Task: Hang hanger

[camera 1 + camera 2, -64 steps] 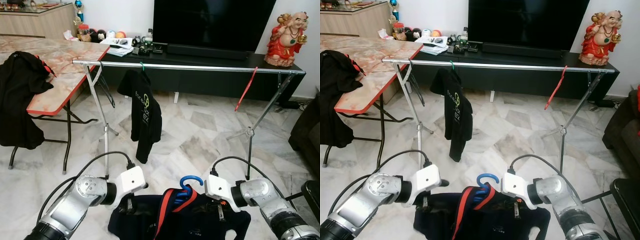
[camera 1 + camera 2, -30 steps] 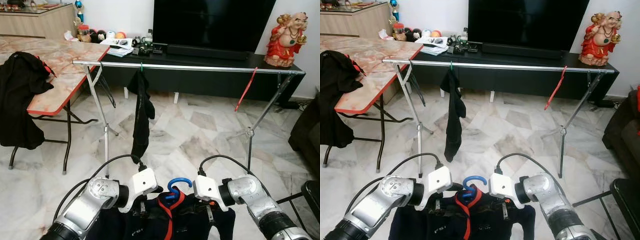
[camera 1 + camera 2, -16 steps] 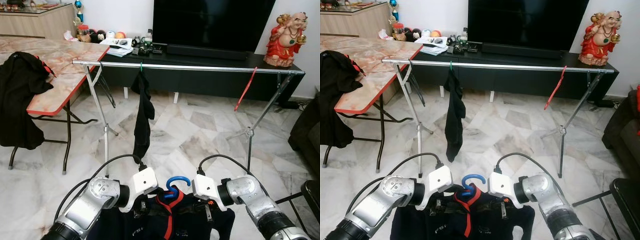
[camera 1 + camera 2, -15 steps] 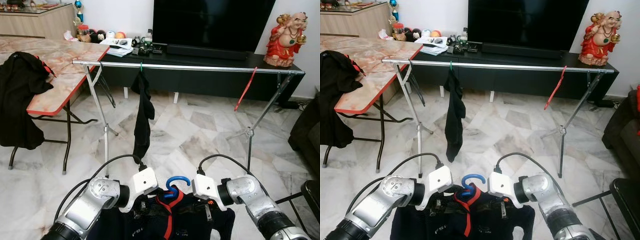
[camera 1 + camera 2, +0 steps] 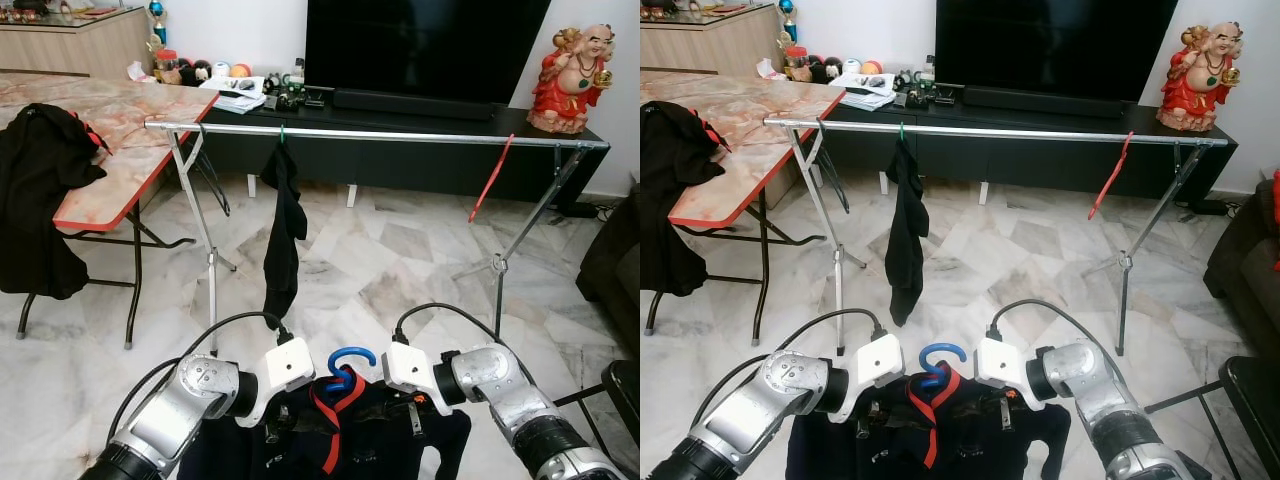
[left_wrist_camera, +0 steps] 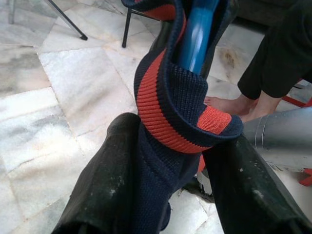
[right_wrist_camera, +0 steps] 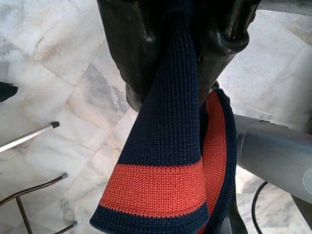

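A blue hanger (image 5: 940, 362) carrying a navy garment (image 5: 940, 425) is held low between both arms, before the steel rail (image 5: 990, 131).

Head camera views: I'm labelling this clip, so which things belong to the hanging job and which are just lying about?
Job:
- blue hanger inside the navy shirt
- left gripper and right gripper, both shut on the shirt's knit
- clothes rail

Lying about:
- black shirt already on the rail
- red hanger
- black jacket on the table
- red figurine
- TV
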Controlling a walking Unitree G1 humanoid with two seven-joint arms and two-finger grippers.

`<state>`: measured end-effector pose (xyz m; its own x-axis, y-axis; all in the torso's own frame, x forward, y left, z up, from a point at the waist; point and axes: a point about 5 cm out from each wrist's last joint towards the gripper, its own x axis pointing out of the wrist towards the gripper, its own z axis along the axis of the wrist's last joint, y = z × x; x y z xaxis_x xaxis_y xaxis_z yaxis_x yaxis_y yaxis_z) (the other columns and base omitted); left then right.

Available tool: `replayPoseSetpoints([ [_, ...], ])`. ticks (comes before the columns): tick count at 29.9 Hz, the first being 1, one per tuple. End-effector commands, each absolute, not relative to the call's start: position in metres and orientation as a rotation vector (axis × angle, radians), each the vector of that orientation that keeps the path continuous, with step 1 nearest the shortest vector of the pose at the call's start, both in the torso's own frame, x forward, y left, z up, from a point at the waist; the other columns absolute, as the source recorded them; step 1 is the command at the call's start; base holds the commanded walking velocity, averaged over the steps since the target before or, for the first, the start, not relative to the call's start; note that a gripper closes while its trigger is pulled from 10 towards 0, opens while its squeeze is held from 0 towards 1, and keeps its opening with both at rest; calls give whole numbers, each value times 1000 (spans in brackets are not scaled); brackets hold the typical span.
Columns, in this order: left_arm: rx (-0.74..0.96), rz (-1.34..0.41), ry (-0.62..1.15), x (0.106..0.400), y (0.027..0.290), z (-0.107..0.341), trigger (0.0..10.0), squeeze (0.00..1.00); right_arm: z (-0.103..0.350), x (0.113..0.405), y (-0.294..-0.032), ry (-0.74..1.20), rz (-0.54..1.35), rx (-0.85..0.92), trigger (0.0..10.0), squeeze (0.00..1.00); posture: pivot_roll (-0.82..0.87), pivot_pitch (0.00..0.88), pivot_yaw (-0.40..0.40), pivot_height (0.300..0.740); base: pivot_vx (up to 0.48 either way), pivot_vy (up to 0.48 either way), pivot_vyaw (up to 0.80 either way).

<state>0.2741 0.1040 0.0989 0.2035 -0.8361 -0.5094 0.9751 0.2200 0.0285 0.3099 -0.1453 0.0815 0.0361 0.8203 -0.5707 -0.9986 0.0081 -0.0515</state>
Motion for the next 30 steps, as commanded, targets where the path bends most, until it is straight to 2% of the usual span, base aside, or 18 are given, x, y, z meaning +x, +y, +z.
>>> replayPoseSetpoints([
  [1, 410, -1333, 482, 272, 104, 93, 9451, 0, 102, 320, -145, 344, 1472, -511, 0, 0, 64, 0, -66, 740, 0, 0, 0],
  [4, 439, -1333, 502, 272, 108, 91, 9882, 0, 103, 321, -146, 345, 1476, -511, 0, 0, 63, 0, -65, 740, 0, 0, 0],
  [14, 467, -1312, 542, 274, 114, 84, 8784, 0, 106, 322, -147, 348, 1479, -513, 0, 0, 63, 0, -66, 740, 0, 0, 0],
  [15, 468, -1311, 543, 274, 114, 84, 8039, 0, 106, 323, -147, 349, 1478, -514, 0, 0, 63, 0, -66, 740, 0, 0, 0],
  [16, 469, -1309, 544, 274, 114, 84, 8039, 0, 106, 323, -148, 349, 1478, -515, 0, 0, 63, 0, -66, 740, 0, 0, 0],
  [17, 469, -1306, 546, 275, 115, 84, 4431, 0, 107, 323, -148, 349, 1478, -515, 0, 0, 61, 0, -67, 740, 0, 0, 0],
  [18, 469, -1306, 546, 275, 115, 84, 4431, 0, 107, 323, -148, 349, 1478, -515, 0, 0, 61, 0, -67, 740, 0, 0, 0],
  [19, 467, -1303, 545, 275, 115, 84, 706, 0, 108, 324, -148, 346, 1477, -515, 0, 0, 61, 0, -67, 740, 0, 0, 0],
  [20, 466, -1303, 544, 275, 115, 83, 0, 0, 108, 324, -148, 346, 1476, -514, 0, 0, 61, 0, -67, 740, 0, 0, 0],
  [30, 456, -1307, 543, 275, 115, 83, 0, 0, 107, 324, -148, 350, 1477, -512, 0, 0, 62, 0, -69, 740, 0, 0, 0],
])
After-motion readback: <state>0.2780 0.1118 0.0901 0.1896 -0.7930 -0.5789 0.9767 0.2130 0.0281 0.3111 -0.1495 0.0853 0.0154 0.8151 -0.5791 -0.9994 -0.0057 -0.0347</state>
